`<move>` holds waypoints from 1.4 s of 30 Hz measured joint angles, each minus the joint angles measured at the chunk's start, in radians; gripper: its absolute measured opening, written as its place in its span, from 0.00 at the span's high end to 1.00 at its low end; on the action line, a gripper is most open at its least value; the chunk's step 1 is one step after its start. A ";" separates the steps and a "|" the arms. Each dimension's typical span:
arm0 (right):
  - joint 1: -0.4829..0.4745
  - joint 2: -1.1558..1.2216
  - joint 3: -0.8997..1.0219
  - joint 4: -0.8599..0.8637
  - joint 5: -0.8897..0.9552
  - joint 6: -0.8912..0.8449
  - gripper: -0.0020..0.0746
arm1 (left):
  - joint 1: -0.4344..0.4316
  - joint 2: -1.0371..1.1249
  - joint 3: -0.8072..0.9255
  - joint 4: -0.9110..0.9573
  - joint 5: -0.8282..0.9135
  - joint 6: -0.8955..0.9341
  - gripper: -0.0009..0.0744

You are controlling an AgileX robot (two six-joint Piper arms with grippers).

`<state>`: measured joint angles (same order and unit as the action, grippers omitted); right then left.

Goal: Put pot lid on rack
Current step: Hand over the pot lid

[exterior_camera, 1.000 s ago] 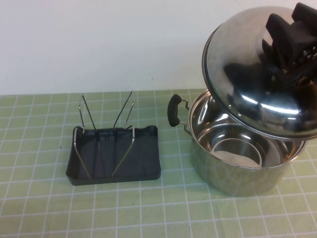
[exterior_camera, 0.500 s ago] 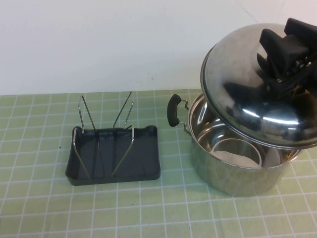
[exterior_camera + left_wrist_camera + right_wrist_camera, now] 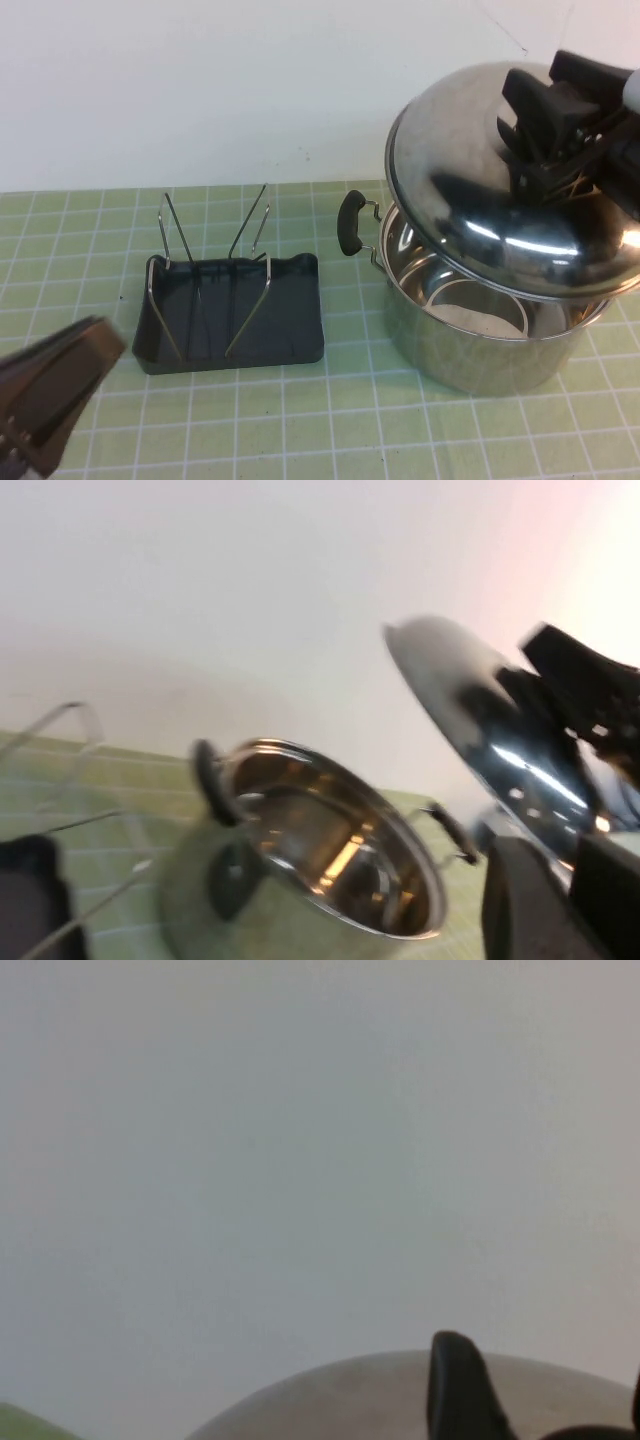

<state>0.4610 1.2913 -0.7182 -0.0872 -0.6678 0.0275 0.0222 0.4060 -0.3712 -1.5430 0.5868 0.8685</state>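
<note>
Bench (image 3: 300,430): green gridded surface, carrying the pot on my right side and the rack left of centre, the two well apart.

Pot (image 3: 480,330): deep steel vessel, upright, open at the top, its black side handle (image 3: 350,224) pointing toward the rack. It takes no part in the task beyond being an obstacle under the load.

Pot lid (image 3: 470,200): clear of the pot, held in the air above it, tilted so its leftward rim sits higher than the pot's rim. I judge the lift complete and the left pincer's approach to the lid as the step in hand.

Rack (image 3: 232,318): dark tray with wire uprights (image 3: 250,225) standing in V pairs, nothing between them. Placement is not yet done.

Right pincer (image 3: 555,125): above the lid's centre, closed on the knob, which its fingers hide from the high view.

Left pincer (image 3: 50,395): raised at the near left edge, near the rack; I cannot tell how it stands.

Next move, in my judgement: pass the lid to the left pincer, turn it nearer to upright on its edge, and lower the rim into a gap between the wires without striking them.
</note>
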 joint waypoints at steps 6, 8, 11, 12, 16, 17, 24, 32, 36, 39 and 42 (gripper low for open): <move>0.000 0.000 0.000 -0.101 -0.142 0.088 0.54 | -0.112 0.261 -0.091 -0.128 0.122 0.198 0.62; 0.000 0.000 0.000 -0.141 -0.164 0.134 0.54 | -0.142 0.358 -0.137 -0.132 0.177 0.210 0.52; 0.000 0.000 0.000 -0.183 -0.184 0.185 0.54 | -0.191 0.516 -0.222 -0.134 0.267 0.258 0.42; 0.000 0.000 0.000 -0.195 -0.191 0.196 0.54 | -0.208 0.565 -0.261 -0.134 0.292 0.274 0.40; 0.000 0.000 0.000 -0.211 -0.254 0.217 0.54 | -0.248 0.715 -0.365 -0.134 0.331 0.299 0.38; 0.000 0.000 0.000 -0.212 -0.274 0.219 0.54 | -0.250 0.737 -0.381 -0.134 0.331 0.299 0.38; 0.000 0.000 0.000 -0.215 -0.327 0.230 0.54 | -0.250 0.828 -0.493 -0.134 0.353 0.303 0.37; 0.000 0.000 0.000 -0.217 -0.315 0.239 0.54 | -0.251 0.846 -0.617 -0.134 0.377 0.307 0.37; 0.000 0.000 0.000 -0.217 -0.315 0.252 0.54 | -0.260 0.884 -0.664 -0.134 0.374 0.302 0.37; -0.002 0.000 0.000 -0.209 -0.315 0.260 0.54 | -0.287 0.921 -0.699 -0.134 0.352 0.291 0.37; 0.000 0.000 0.000 -0.219 -0.317 0.277 0.54 | -0.329 0.962 -0.730 -0.134 0.338 0.282 0.37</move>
<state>0.4609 1.2913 -0.7182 -0.3065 -0.9850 0.3043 -0.3067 1.3680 -1.1008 -1.6769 0.9249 1.1504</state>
